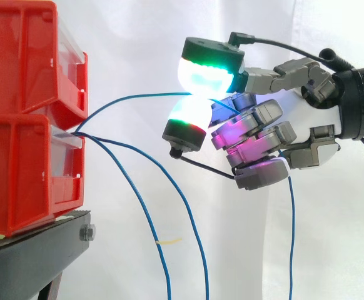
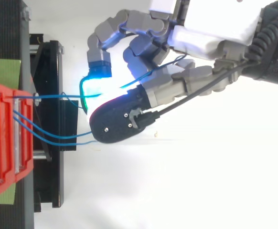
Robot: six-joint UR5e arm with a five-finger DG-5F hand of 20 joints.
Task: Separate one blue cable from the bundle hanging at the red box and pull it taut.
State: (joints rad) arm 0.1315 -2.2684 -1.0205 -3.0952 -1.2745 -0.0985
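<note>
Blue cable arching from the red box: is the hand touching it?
Touching. The side view shows the blue cable running in where two pads of the hand pinch together.

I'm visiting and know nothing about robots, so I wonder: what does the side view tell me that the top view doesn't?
From the side: two loose cables droop from the lower red bin, and the pinched blue cable arcs upward to the hand. From above: the cables' sideways spread as they leave the bin, the pinched one apart from the others. Both: the hand pinching that one cable between glowing pads.
</note>
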